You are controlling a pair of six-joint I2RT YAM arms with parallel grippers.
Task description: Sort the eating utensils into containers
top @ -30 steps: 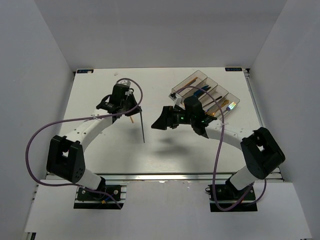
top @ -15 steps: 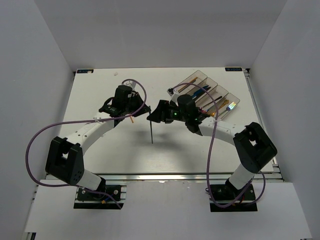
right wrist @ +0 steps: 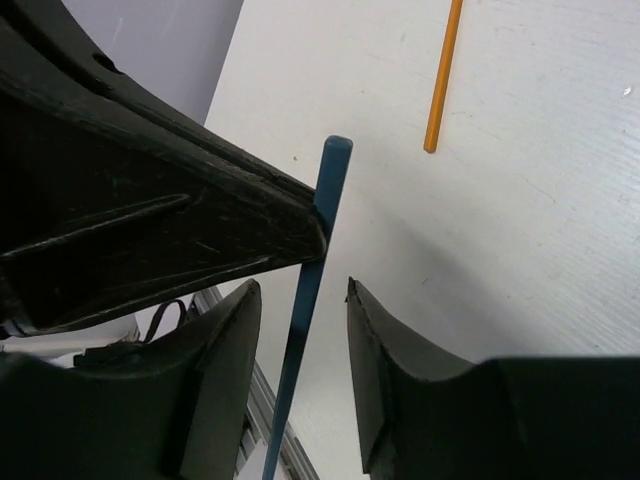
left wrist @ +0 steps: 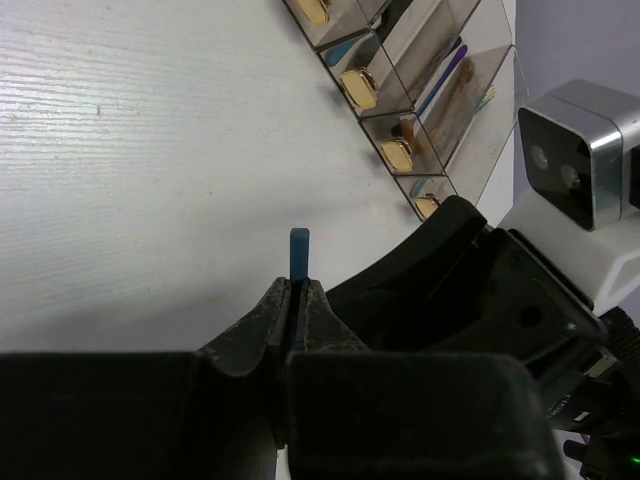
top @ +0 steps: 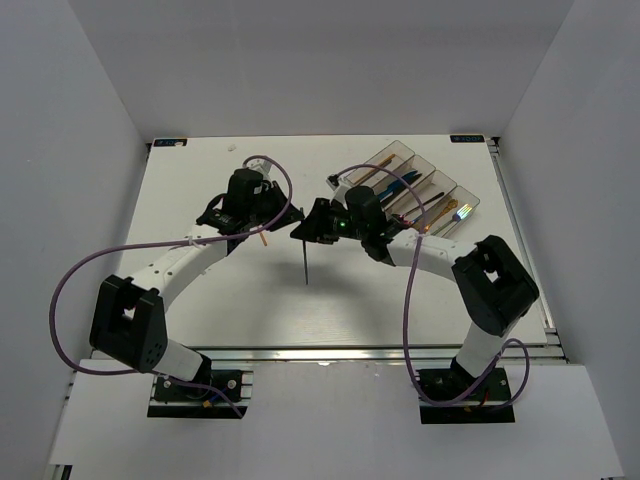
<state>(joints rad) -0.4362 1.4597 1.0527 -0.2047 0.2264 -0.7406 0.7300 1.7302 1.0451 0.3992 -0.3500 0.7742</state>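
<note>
Above mid-table, left of the containers [top: 408,150], left gripper [left wrist: 297,300] is pinching the blue chopstick [right wrist: 318,250] near one end, shaft reaching toward the front of the table, right gripper [right wrist: 300,300] jaws half-spread and straddling the shaft, not clamping.

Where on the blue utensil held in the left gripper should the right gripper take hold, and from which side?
The bare shaft just past where the left gripper pinches it, coming from the opposite side. The blue utensil is held roughly level, pinched near one end; the right gripper, jaws open, straddles that free stretch.
</note>
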